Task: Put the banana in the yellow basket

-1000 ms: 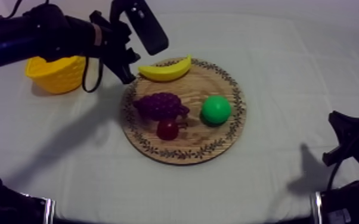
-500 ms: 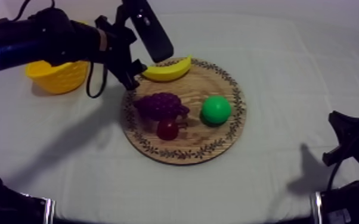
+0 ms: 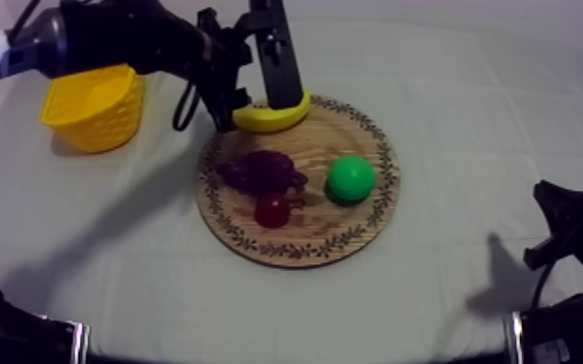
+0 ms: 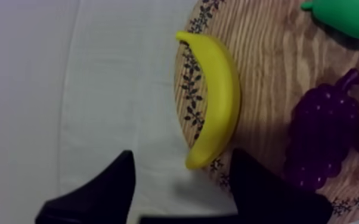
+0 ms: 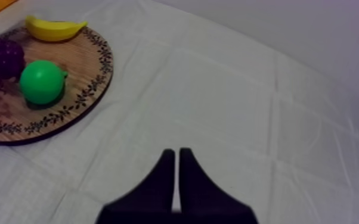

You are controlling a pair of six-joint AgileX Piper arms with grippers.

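Nearest you, your right gripper (image 5: pixel 175 171) sits well off the near right side of the round wooden board with a patterned rim (image 5: pixel 81 59). It is over the grey-white cloth (image 5: pixel 235 95), and its two black fingers are pressed together into a narrow wedge with nothing between them.

On the near part of the board lies the small red fruit (image 3: pixel 272 210). The purple bunch of toy grapes (image 3: pixel 261 171) touches it just behind, towards the board's left side. The green toy pear (image 3: pixel 351 178) sits to the right of the board's middle, apart from the grapes.

Farther back, the yellow toy banana (image 3: pixel 274 115) lies on the board's far left rim, curved along the pattern band.

Your left gripper (image 4: pixel 182 156) hangs over the banana's left end with its fingers spread wide. One finger is over the cloth just outside the board's edge and the other is over the wood of the board. The tip of the banana lies below the gap between them. The fingers have not closed on it, and neither one touches it.

Beyond the board's far left edge, clear of the rim, the yellow basket (image 3: pixel 92 108) stands upright on the cloth.
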